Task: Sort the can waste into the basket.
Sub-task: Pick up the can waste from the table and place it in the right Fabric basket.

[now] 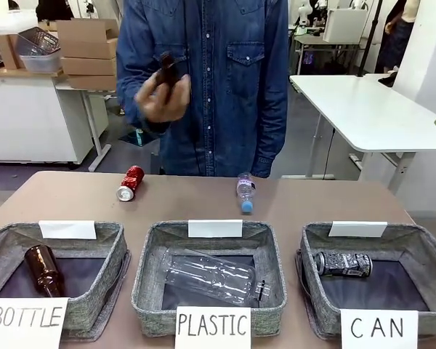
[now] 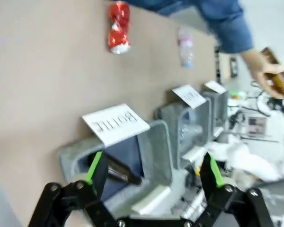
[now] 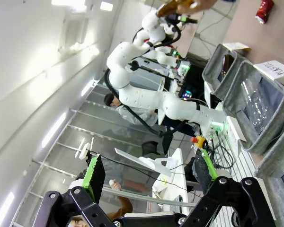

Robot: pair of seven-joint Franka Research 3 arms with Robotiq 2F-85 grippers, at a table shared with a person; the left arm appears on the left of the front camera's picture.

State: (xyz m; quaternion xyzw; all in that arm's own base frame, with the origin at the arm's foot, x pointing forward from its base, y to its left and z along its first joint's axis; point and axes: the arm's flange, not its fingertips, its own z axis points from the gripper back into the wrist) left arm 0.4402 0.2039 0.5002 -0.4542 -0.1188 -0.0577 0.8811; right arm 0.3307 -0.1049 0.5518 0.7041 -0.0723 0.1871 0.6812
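Note:
A red can (image 1: 131, 182) lies on its side on the bare table near the far edge, left of centre; it also appears as the red can (image 2: 119, 27) and the red can (image 3: 265, 9). A black can with white print (image 1: 343, 263) lies inside the grey basket signed "CAN" (image 1: 320, 309) at the front right. My left gripper (image 2: 153, 172) hangs open high to the left of the "BOTTLE" basket (image 2: 156, 142), holding nothing. My right gripper (image 3: 148, 170) is open and empty, pointing away from the table toward the room.
The person at the far side holds a brown bottle (image 1: 167, 73) in a raised hand. A small clear plastic bottle (image 1: 245, 192) lies on the table. The "PLASTIC" basket (image 1: 149, 291) holds a large clear bottle; the "BOTTLE" basket (image 1: 94, 298) holds a brown bottle (image 1: 43, 270).

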